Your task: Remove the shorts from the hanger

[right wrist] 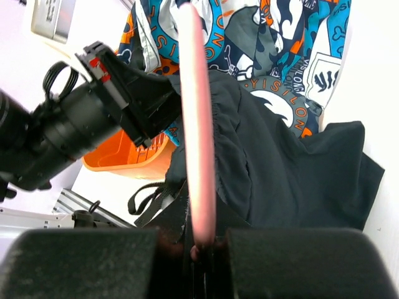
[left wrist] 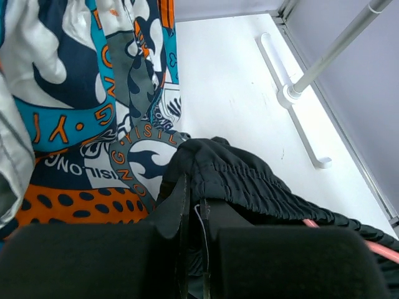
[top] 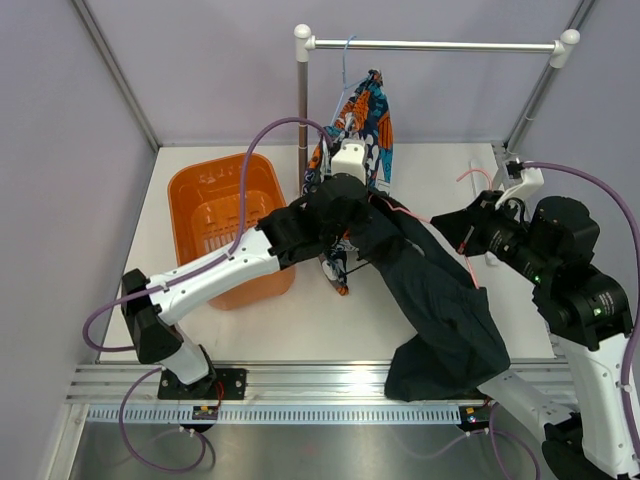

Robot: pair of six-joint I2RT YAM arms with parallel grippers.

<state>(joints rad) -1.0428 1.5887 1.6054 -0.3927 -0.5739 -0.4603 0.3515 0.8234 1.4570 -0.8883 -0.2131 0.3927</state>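
Black shorts (left wrist: 249, 180): ribbed elastic waistband pinched in near-closed left gripper (left wrist: 194, 202) jaws; right gripper (right wrist: 201, 240) jaws clamp smooth pink hanger (right wrist: 196, 124) rod.

Two arms: left arm (top: 210, 275), right arm (top: 575, 285). Two grippers, one per arm: left gripper (left wrist: 194, 190), right gripper (right wrist: 199, 240). Two garments: black shorts (top: 440, 300) near the middle, patterned garment (top: 368, 125) farther back. Two hangers: pink hanger (right wrist: 198, 124) at the right, thin blue hanger (top: 345, 65) at the far side. One orange basket (top: 178, 215) at the left. One rail (top: 430, 45). One table (top: 330, 330).
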